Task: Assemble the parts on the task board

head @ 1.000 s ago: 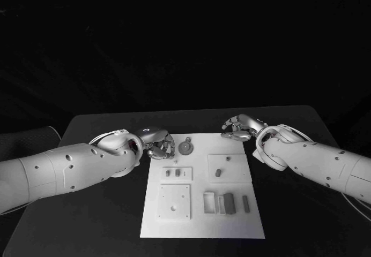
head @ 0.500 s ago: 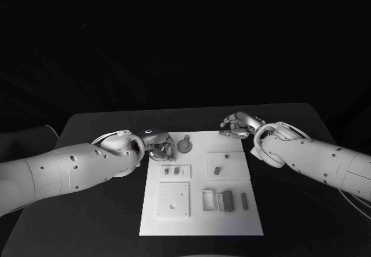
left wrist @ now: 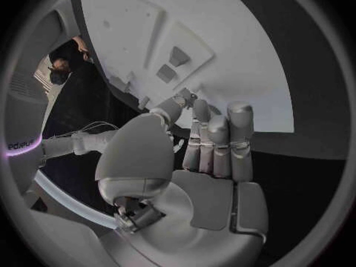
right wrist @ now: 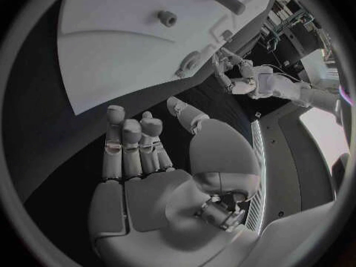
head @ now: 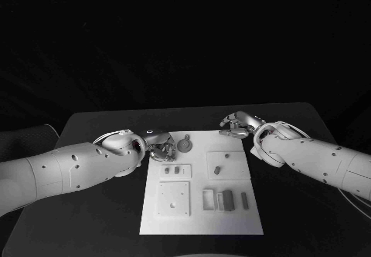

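White and flat, the task board [head: 202,225] lies in the middle of the black surface [head: 101,128], its long side running away from the robot. Grey parts sit on it: an oval piece [head: 184,144] near the far left corner, two short pegs [head: 171,170] on a small raised square, a stubby peg [head: 218,171] on the raised square to the right with a tiny pin [head: 227,156] beyond it, and a row of upright bars [head: 225,199] beside an open rectangular frame [head: 208,199] toward the near right. A larger square plate [head: 174,200] with a hole in it lies near left.

The left robot hand [head: 162,148] hovers at the board's far left edge, just beside the oval piece. In the left wrist view its fingers [left wrist: 219,142] stand together and curl inward, with the thumb [left wrist: 172,108] reaching toward the board's edge — it is most likely holding something.

The right robot hand [head: 238,127] sits at the board's far right corner, above the surface. In the right wrist view its fingers [right wrist: 132,142] are extended side by side and the palm is bare — released, holding no part. That same view shows the left robot hand [right wrist: 227,71] across the board, near the oval piece [right wrist: 190,63].
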Robot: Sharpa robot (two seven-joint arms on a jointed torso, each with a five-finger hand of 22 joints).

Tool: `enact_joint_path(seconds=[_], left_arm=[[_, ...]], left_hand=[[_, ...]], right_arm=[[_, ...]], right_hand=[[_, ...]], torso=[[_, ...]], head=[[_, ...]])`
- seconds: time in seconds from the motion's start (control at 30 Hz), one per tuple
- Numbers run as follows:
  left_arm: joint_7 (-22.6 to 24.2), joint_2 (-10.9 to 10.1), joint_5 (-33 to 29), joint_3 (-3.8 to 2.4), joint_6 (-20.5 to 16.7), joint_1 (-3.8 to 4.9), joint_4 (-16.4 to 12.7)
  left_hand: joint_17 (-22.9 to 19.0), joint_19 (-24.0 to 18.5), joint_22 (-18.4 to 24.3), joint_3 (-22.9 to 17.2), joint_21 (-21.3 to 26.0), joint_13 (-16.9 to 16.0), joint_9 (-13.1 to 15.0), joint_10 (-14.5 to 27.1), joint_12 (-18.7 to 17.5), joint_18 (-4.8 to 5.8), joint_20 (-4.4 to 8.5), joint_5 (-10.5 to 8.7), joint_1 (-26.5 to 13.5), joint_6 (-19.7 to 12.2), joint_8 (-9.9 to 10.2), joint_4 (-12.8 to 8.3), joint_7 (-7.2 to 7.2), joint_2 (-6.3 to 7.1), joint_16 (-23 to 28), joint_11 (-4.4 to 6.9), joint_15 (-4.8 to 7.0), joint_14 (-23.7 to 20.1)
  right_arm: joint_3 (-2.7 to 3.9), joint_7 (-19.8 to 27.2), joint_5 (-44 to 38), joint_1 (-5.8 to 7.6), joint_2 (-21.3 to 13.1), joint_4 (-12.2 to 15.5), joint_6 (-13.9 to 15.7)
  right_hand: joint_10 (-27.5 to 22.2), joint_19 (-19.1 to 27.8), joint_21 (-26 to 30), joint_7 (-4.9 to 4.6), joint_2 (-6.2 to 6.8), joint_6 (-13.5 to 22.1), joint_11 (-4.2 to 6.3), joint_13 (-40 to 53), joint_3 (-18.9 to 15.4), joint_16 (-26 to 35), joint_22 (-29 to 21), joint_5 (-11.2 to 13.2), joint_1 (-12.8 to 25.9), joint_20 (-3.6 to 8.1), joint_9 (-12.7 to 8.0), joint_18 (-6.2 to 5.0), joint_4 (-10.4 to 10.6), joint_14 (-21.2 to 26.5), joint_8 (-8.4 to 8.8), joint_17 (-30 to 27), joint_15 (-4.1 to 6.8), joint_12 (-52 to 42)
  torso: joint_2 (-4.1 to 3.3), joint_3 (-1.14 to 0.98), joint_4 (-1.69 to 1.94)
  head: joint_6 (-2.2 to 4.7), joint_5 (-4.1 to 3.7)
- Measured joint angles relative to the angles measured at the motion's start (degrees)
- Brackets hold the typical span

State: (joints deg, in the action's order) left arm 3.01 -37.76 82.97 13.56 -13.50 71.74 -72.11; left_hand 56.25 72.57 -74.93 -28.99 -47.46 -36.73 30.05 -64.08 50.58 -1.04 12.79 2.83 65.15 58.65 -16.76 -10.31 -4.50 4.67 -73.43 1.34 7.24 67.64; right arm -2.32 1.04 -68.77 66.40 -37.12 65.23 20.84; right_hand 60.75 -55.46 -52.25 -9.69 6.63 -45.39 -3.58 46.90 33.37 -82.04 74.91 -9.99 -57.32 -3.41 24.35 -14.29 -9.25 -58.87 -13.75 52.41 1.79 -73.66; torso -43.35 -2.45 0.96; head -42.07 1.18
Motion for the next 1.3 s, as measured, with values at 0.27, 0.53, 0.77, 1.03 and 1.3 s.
enact_joint_path(seconds=[0.27,0.53,0.77,1.03,1.3], left_arm=[[0.06,0.40,0.07,0.00,0.37,-0.01,0.34],[0.08,0.73,0.20,0.00,0.52,-0.07,1.20],[0.08,0.99,0.29,0.00,0.73,-0.29,1.64],[0.08,0.99,0.33,0.00,0.98,-0.58,1.75],[0.08,0.99,0.35,-0.02,1.00,-0.61,1.66]], left_hand=[[0.05,-0.09,0.00,0.15,0.00,0.00,0.03,0.00,0.00,0.00,-0.09,0.00,0.00,-0.03,0.18,-0.16,-0.03,0.01,0.00,0.00,-0.03,-0.01],[0.05,-0.09,0.01,0.16,0.00,-0.05,0.03,0.00,0.00,0.01,-0.10,0.00,0.00,-0.21,0.27,-0.16,-0.21,0.01,0.00,0.00,-0.13,-0.04],[0.04,-0.09,0.01,0.17,0.00,-0.05,-0.04,0.21,0.00,0.01,-0.10,0.22,-0.01,-0.20,0.06,-0.15,-0.21,0.01,0.00,-0.20,0.01,-0.21],[0.04,-0.08,0.01,0.17,0.00,-0.04,-0.01,0.20,0.00,0.01,-0.11,0.22,0.06,-0.20,0.07,-0.15,-0.21,0.09,0.00,-0.20,0.00,-0.22],[0.09,-0.08,0.02,0.17,0.00,-0.09,0.03,0.21,0.00,0.01,-0.12,0.22,0.06,-0.20,0.12,-0.45,-0.21,0.09,0.00,-0.20,-0.09,-0.30]], right_arm=[[0.00,0.00,0.00,0.00,0.04,-0.01,0.00],[0.00,0.00,0.00,0.00,0.02,-0.02,0.00],[0.00,0.00,0.00,0.00,-0.02,-0.07,0.00],[0.00,0.00,0.01,0.00,-0.01,-0.06,0.00],[0.00,0.00,0.01,0.00,-0.03,-0.06,0.00]], right_hand=[[0.00,0.00,0.00,0.00,0.00,0.00,0.00,0.00,0.00,0.00,0.00,0.00,0.00,0.00,0.00,-0.21,0.00,0.02,0.00,0.00,-0.02,0.00],[0.00,0.00,0.00,-0.20,0.00,0.14,0.00,0.00,0.00,0.00,0.00,0.00,0.00,0.00,-0.05,-0.21,0.00,0.03,0.00,0.00,-0.02,0.00],[0.00,0.00,0.00,-0.29,0.00,0.05,0.00,0.01,0.00,0.00,0.00,0.00,0.00,0.00,-0.05,-0.19,0.00,0.03,0.00,0.00,-0.03,0.00],[0.01,0.00,0.00,-0.28,0.00,0.04,0.01,0.01,0.00,0.00,0.00,0.00,0.00,0.00,-0.04,-0.14,0.00,-0.08,0.00,0.00,0.08,0.00],[0.05,0.00,0.00,-0.25,0.00,0.02,0.05,0.01,0.00,0.00,0.00,0.00,0.00,0.00,-0.04,0.05,0.00,-0.08,0.00,0.00,0.08,0.00]], torso=[[0.01,-0.04,-0.02],[0.01,-0.05,-0.04],[0.01,-0.05,-0.04],[0.01,-0.05,-0.03],[0.01,-0.04,-0.03]], head=[[-0.14,0.11],[-0.10,0.15],[-0.20,0.15],[-0.35,0.12],[-0.38,0.12]])
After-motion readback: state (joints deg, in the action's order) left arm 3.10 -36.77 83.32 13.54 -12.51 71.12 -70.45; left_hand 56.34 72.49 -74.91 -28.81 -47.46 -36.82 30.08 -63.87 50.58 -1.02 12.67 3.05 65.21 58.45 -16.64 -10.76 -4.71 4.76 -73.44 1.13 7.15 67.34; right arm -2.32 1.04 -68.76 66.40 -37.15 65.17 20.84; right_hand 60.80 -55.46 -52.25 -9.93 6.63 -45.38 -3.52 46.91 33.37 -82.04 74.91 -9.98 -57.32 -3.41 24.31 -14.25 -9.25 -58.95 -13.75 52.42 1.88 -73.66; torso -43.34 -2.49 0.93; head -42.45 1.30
